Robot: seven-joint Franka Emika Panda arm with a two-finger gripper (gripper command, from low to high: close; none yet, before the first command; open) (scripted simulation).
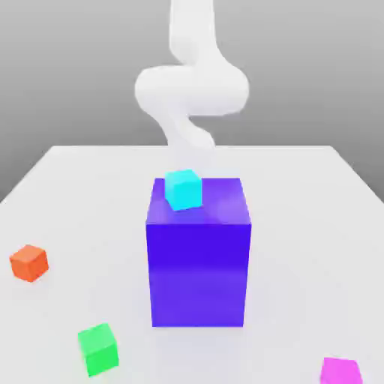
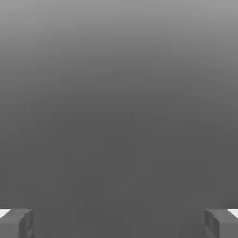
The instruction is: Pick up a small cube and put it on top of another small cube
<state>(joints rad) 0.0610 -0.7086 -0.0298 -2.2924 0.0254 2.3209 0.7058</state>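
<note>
The small cube (image 1: pixel 341 371), bright magenta-pink, lies on the white table at the front of the exterior view's right, partly cut off by the picture's edge. A cyan cube (image 1: pixel 183 189) rests on top of the big blue-violet block (image 1: pixel 198 262) in the middle of the table. My white arm (image 1: pixel 191 90) rises behind that block, far from the magenta cube. In the hand view my gripper (image 2: pixel 119 223) stands open, its two grey fingertips (image 2: pixel 16 223) wide apart with nothing between them and a plain grey backdrop ahead.
An orange cube (image 1: pixel 29 262) sits on the exterior view's left and a green cube (image 1: pixel 98 349) lies nearer the front left. The white table (image 1: pixel 300 225) stretches around the tall block, which is the main obstacle.
</note>
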